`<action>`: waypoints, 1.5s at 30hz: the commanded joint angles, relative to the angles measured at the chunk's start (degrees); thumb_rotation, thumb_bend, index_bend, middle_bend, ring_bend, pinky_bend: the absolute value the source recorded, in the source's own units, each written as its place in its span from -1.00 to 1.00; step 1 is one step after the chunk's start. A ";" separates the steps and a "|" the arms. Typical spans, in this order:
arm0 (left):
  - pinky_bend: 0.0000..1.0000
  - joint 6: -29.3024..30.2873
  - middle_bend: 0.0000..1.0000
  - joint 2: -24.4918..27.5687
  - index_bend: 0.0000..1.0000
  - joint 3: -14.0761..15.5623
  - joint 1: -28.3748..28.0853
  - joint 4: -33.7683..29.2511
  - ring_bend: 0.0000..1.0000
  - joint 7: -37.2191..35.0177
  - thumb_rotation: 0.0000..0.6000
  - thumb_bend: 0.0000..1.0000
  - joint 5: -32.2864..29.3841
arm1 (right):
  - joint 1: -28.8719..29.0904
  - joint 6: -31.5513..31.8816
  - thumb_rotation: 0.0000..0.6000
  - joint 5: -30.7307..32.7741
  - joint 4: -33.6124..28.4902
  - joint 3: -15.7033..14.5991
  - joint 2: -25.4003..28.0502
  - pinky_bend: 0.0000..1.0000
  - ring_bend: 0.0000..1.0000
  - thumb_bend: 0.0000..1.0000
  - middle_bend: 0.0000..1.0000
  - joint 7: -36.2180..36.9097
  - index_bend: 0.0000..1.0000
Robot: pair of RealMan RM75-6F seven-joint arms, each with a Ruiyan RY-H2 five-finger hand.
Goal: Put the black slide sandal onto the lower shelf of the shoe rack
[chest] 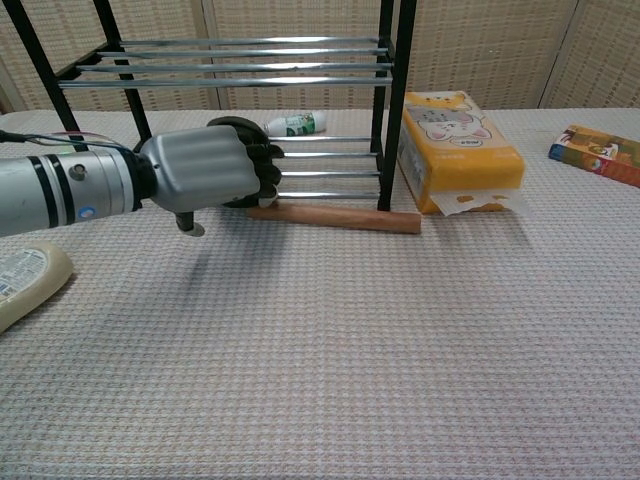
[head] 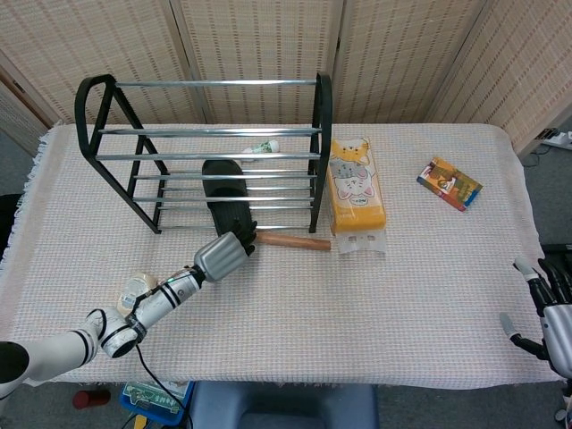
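Sandal [head: 225,195]: black slide, lying lengthwise on the lower shelf rails of the rack, toe end deep under the upper rails, heel end at the front edge by the left hand; in the chest view only a dark rim [chest: 240,125] shows above the hand.
Rack [head: 317,134]: black frame with chrome rails, two tiers, standing at the far left of the table; front right post [chest: 387,105] rises just left of the tissue pack.
Left hand [head: 223,256]: grey shell, dark fingers curled at the sandal's heel end; the chest view [chest: 205,170] shows the fingers bent against the sandal at the rack's front; whether they grip it or only press it cannot be told.
Right hand [head: 552,308]: at the table's near right edge, fingers apart, holding nothing; seen in the head view only.
Stick [head: 293,240]: wooden rod lying on the cloth just in front of the rack, one end by the left hand, the other near the tissue pack; also in the chest view [chest: 340,217].
Tissue pack [head: 356,186]: yellow with cat print, just right of the rack, a tissue showing at its near end [chest: 460,140].
Small bottle [head: 263,147]: white with green label, lying on its side behind the lower shelf [chest: 296,125].
Sauce bottle [head: 134,288]: pale, flat on the cloth beside the left forearm, partly hidden by it; [chest: 25,280] at the left edge in the chest view.
Booklet [head: 449,182]: colourful, flat, far right of the table, well apart from the rest [chest: 600,152].
Table [head: 429,268]: covered with a pale woven cloth.
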 commanded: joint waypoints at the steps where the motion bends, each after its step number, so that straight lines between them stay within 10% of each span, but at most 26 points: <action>1: -0.41 0.98 -0.53 0.37 -0.39 0.18 0.56 -0.85 -0.82 -0.82 1.00 -0.76 -0.11 | 0.02 0.04 1.00 -0.07 0.06 0.04 0.02 -0.98 -0.90 -0.27 -0.70 0.13 -1.00; 21: -0.41 17.27 -0.53 15.56 -0.51 4.08 16.44 -25.44 -0.82 -18.84 1.00 -0.76 -4.50 | 0.25 -0.08 1.00 -0.65 0.81 -0.01 -0.04 -0.98 -0.90 -0.29 -0.70 1.67 -1.00; 45: -0.41 37.32 -0.53 23.54 -0.49 5.21 42.63 -29.62 -0.82 -40.05 1.00 -0.77 -15.37 | 3.69 -5.67 1.00 -3.97 3.08 -2.12 -4.26 -0.84 -0.87 -0.22 -0.69 1.06 -1.00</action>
